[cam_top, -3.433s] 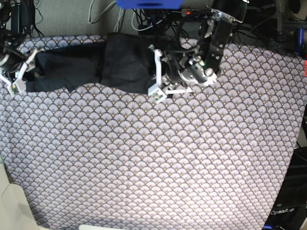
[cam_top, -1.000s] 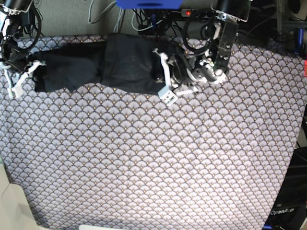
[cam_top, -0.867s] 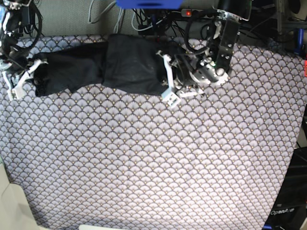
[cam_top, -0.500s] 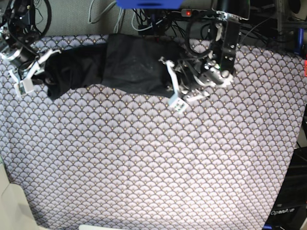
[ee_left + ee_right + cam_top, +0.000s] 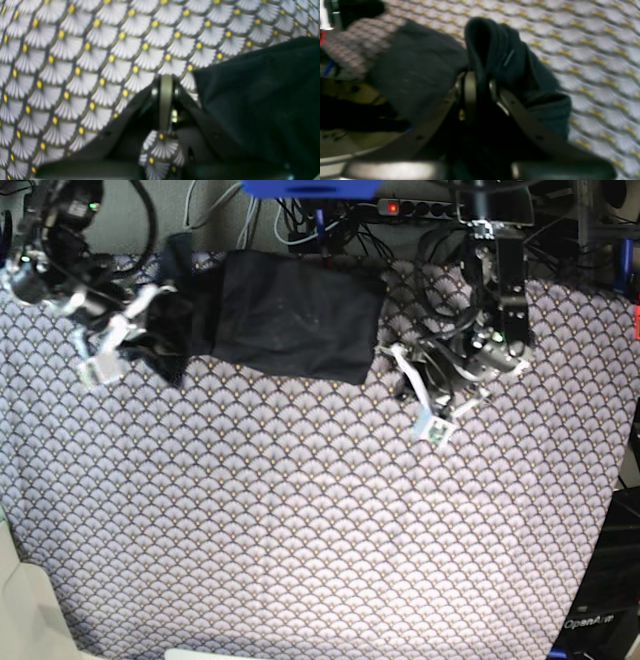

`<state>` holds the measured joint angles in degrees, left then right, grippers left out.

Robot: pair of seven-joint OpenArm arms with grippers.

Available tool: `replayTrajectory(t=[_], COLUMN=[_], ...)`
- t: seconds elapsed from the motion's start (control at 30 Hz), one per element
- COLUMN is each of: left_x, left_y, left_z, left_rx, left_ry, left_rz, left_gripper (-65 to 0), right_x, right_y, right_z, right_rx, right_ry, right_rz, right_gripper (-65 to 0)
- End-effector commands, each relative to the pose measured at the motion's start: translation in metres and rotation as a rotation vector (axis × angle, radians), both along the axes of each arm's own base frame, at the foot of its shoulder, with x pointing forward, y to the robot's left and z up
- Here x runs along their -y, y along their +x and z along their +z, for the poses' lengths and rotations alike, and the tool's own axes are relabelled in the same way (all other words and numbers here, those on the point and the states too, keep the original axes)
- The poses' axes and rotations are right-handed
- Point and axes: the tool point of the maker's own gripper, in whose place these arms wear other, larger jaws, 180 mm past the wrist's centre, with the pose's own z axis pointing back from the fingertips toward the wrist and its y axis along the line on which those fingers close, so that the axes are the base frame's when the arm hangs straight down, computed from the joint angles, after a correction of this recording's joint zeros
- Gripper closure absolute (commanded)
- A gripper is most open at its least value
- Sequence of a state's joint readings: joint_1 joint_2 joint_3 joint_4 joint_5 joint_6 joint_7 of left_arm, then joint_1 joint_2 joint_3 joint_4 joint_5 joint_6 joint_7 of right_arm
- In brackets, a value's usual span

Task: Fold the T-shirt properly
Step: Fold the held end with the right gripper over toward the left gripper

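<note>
The plain black soft-cloth T-shirt (image 5: 285, 320) lies along the far edge of the tabletop with the grey fan-patterned cover (image 5: 300, 530), partly folded into a dark band. The right hand (image 5: 477, 82) is clamped on a bunched end of the T-shirt, at the shirt's left end in the base view. The left hand (image 5: 166, 100) sits just off the shirt's opposite edge, pinched together and holding nothing.

Judgement: the step in hand is carrying the gripped end across the shirt. To do it well, the gripped end should be kept lifted clear so it lays flat rather than dragging, with its edges aligned on the body panel before release.

Against the earlier base frames, the right hand has travelled inward over the shirt, shortening the band. The left hand has withdrawn from the shirt's edge onto bare cover.
</note>
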<state>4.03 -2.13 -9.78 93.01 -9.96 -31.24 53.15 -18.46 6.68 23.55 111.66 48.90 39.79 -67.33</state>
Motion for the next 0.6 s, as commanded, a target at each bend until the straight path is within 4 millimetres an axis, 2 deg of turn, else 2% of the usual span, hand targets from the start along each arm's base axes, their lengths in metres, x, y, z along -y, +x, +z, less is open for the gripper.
replayTrajectory(t=[0.0,0.07,0.3,0.47,0.57], left_x=[-0.004,-0.010,-0.010,-0.009,-0.007], left_y=[0.012,0.012,0.002,0.001,-0.001], left_z=[0.014,0.012,0.003,0.003,-0.002], left_rx=[0.052,0.047,0.019,0.018,0.002], left_ry=[-0.014,-0.012,-0.012,-0.012,-0.015], left_rz=[0.016,0.032,0.032,0.029,0.027], left_gripper=[0.0,0.0,0.0,0.0,0.0], right_x=[-0.019,-0.046,-0.118,-0.157,-0.166], right_y=[0.006,0.011,0.016,0.004,0.003], right_z=[0.013,0.017,0.036,0.046,0.050], right_rx=[0.050,0.065,0.114,0.129,0.142], right_ry=[0.055,0.100,0.213,0.270,0.296], right_rz=[0.033,0.090,0.258,0.375,0.393], right_gripper=[0.0,0.0,0.0,0.0,0.0])
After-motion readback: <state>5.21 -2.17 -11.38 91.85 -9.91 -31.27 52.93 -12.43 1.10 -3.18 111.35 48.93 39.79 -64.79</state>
